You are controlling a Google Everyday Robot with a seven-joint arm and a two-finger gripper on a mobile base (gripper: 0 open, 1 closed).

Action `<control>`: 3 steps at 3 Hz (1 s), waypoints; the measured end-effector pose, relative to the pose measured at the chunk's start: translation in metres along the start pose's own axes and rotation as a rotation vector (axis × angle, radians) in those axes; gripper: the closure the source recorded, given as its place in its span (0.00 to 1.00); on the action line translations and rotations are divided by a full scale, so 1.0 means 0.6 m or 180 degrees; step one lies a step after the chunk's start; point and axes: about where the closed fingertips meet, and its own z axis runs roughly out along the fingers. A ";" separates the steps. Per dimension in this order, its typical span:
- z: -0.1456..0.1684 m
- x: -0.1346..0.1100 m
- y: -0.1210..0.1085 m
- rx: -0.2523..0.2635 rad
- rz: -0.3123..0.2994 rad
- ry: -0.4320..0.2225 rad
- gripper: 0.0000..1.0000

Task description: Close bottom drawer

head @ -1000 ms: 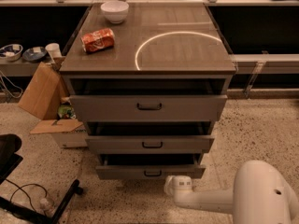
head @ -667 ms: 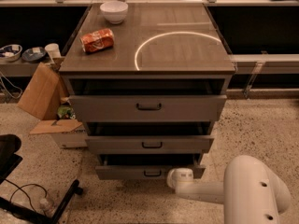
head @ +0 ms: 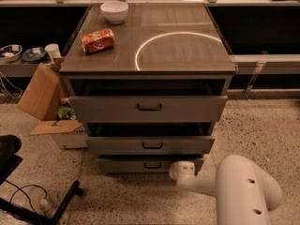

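Desk (head: 183, 46) stands mid-frame with three drawers, each showing a dark gap above its front, so none is fully home.

Bottom drawer (head: 122, 165) is low centre, just above the speckled floor (head: 122, 200). Its grey-brown front is the narrowest and shortest. A small dark loop handle (head: 152, 165) sits at its middle. Above it are the middle drawer (head: 151, 145) and the top drawer (head: 149, 108).

Claw (head: 181, 169) is at the tip of the white arm (head: 243, 191), which enters from lower right. It is at the right part of the bottom drawer's front. Contact is probable, not certain. Released or clenched: cannot tell.

Room: open floor lower centre, in front of the drawers. The left is crowded by a cardboard box (head: 42, 93) beside the desk and a dark chair base (head: 28, 205) lower left.

On the desk, upper left: white bowl (head: 114, 11) and a red can (head: 97, 41) on its side.
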 end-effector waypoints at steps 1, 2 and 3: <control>0.020 -0.005 -0.022 0.0050 0.0047 -0.0027 0.81; 0.020 -0.005 -0.022 0.0049 0.0047 -0.0027 0.78; -0.011 0.005 0.008 0.0015 0.0010 0.0019 0.99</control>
